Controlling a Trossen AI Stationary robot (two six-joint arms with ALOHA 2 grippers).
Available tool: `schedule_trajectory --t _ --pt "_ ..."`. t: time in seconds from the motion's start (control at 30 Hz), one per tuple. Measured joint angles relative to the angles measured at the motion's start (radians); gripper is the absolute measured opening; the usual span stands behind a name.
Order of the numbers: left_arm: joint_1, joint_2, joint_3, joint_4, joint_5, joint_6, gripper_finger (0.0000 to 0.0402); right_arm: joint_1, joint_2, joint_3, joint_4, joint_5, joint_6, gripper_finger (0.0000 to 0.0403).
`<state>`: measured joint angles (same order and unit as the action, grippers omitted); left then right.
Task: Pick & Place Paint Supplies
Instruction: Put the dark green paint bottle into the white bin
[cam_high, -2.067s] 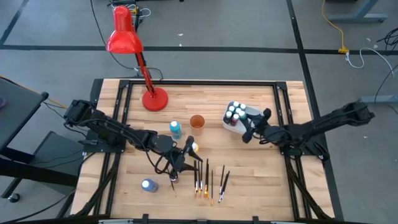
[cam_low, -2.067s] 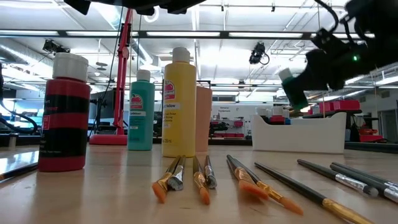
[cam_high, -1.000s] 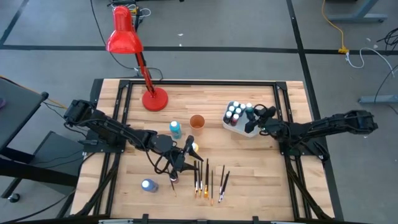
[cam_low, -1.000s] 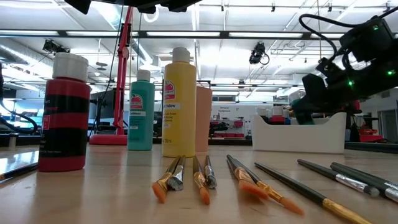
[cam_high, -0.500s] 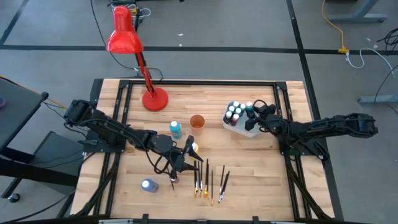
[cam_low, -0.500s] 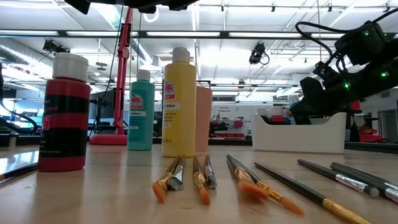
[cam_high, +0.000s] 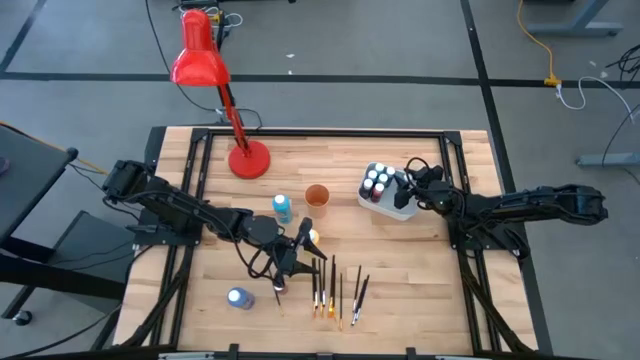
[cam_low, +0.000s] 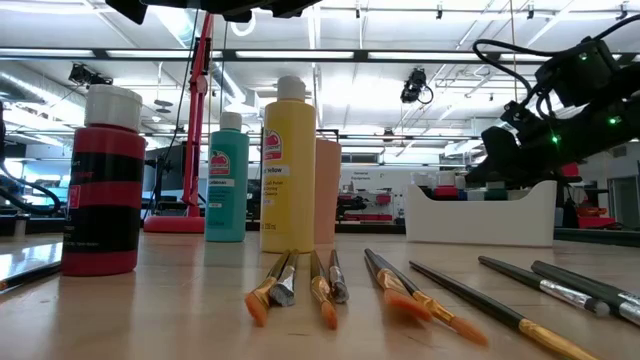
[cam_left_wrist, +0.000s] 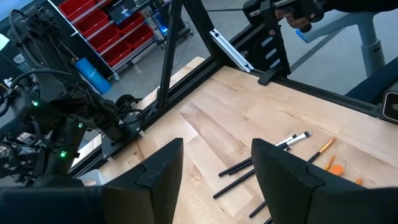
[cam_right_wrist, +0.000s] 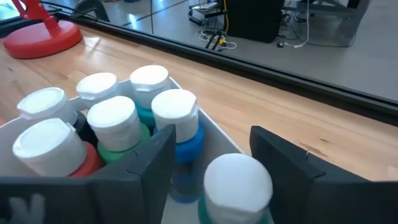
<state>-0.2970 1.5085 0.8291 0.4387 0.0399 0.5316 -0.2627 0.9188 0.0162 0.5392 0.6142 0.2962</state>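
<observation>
a white-capped bottle (cam_right_wrist: 238, 180) stands upright in the white tub (cam_high: 400, 211) near the table's right edge, directly between the parted fingers of the right gripper (cam_high: 407, 184), apparently just let go. smooth round plastic caps crowd beside it. thin brushes (cam_high: 335, 285) lie pointing front-to-back near the front edge, beside the open, empty left gripper (cam_high: 303, 239), the nearer arm.
</observation>
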Motion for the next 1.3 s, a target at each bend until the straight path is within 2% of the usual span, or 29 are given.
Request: schedule_trajectory --t 0.37,0.5,0.67,0.77,0.9,1.13,1.3 --pt "0.0 0.0 0.0 -0.007 0.0 -0.015 0.0201 0.001 0.0 0.0 0.0 -0.008 -0.014 0.0107" --pt "0.0 0.0 0.0 -0.007 -0.002 -0.026 0.0201 0.001 0.0 -0.001 0.075 0.069 -0.058 0.0107" --pt "0.0 0.0 0.0 -0.007 -0.013 -0.05 0.0201 0.0 0.0 -0.001 0.237 0.068 -0.133 0.0118" --pt "0.0 0.0 0.0 -0.004 -0.021 -0.069 0.0201 0.0 0.0 0.0 0.229 0.049 -0.14 0.0123" --pt "-0.002 0.0 0.0 -0.003 -0.021 -0.084 0.0201 -0.001 0.0 -0.001 0.171 0.037 -0.104 0.0107" --pt "-0.002 0.0 0.0 0.003 -0.021 -0.08 0.0201 -0.019 0.008 0.0 0.176 0.014 -0.107 0.0112" --pt "-0.002 0.0 0.0 0.002 -0.02 -0.07 0.0201 -0.031 0.061 0.0 0.217 0.013 -0.07 0.0111"
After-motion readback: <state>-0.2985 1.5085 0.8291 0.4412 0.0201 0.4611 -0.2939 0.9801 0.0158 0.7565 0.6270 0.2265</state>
